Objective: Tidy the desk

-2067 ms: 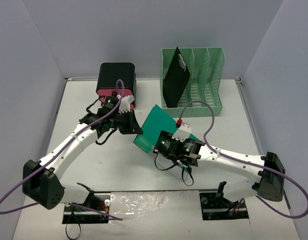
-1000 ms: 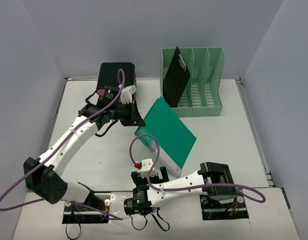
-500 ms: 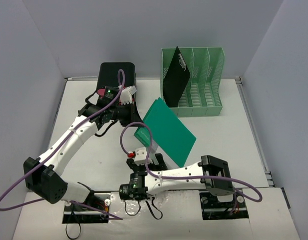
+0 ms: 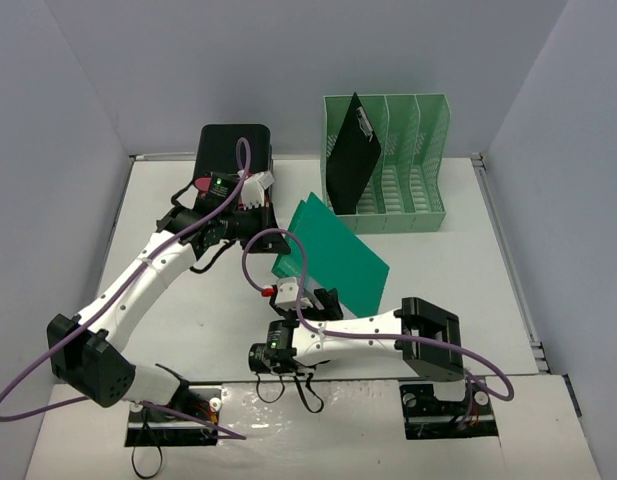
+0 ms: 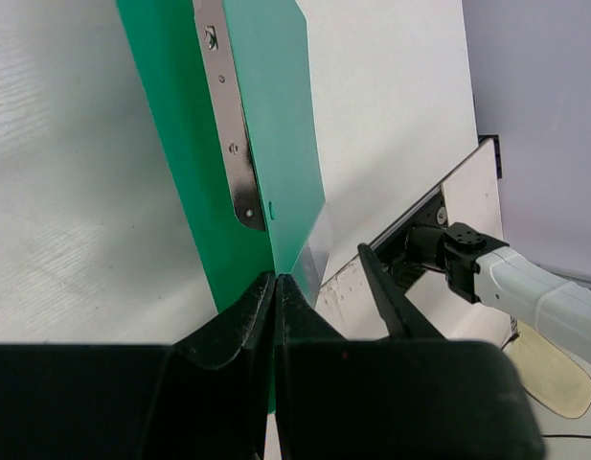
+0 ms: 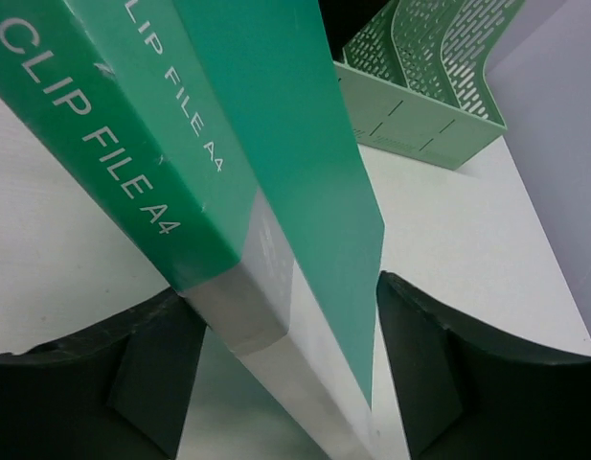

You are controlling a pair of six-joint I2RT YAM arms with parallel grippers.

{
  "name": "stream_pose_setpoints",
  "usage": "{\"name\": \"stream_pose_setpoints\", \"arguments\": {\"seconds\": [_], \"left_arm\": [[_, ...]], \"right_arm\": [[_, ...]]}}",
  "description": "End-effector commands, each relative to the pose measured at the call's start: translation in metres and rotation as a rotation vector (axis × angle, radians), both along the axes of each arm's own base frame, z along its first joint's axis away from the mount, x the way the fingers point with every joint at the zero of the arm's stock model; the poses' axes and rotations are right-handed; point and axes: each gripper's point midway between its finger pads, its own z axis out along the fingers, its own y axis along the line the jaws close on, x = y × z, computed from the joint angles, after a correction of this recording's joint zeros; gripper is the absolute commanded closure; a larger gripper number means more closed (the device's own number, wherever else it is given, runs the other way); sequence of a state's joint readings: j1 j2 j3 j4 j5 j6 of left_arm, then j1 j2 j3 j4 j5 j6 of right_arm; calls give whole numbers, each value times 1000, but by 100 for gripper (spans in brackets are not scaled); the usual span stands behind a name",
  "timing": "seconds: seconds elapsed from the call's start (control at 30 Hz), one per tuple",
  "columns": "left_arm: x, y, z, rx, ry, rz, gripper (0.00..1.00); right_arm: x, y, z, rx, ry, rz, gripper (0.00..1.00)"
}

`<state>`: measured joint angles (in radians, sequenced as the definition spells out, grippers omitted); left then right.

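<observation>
I have the green clip file point(image 4: 338, 262) between my two claws near the middle of the desk point(image 4: 468, 300), tipped up on one long edge rather than lying flat. My left claw point(image 5: 276, 278) is pinched together on the thin edge of its cover, at the file's far-left corner, with the metal clip strip just above my fingertips. My right claw point(image 6: 281, 287) is spread apart at the near side, and the printed spine runs between its two fingers; I cannot tell whether either pad is touching it. The file's long axis runs from left to near-right across the desk. The pale green file rack point(image 4: 388, 190) stands far and to the right of it, against the back wall, with a black clipboard point(image 4: 350, 155) leaning in its leftmost slot and the other slots open. A black case point(image 4: 233, 155) sits far left, just behind my left wrist. I judge the file is bound for the rack, so the move turns on swinging its long edge to line up with a slot. My right claw is the better placed to carry it there.
</observation>
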<state>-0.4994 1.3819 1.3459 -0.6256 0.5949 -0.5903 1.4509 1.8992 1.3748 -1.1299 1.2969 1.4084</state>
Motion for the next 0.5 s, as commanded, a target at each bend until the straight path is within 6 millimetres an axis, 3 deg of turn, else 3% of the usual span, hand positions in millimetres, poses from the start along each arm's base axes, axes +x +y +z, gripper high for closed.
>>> {"name": "stream_pose_setpoints", "arguments": {"seconds": [0.0,0.17,0.33,0.47], "left_arm": [[1,-6,43,-73,-106,-27,100],[1,-7,44,-75,-108,-30,100],[-1,-6,46,-76,-117,-37,100],[-3,-5,48,-75,-128,-44,100]], "right_arm": [[12,-17,17,-68,-76,1,45],[15,-21,15,-78,-78,-9,66],[17,-19,14,-90,-80,-11,96],[17,-18,17,-81,-81,-11,100]]}}
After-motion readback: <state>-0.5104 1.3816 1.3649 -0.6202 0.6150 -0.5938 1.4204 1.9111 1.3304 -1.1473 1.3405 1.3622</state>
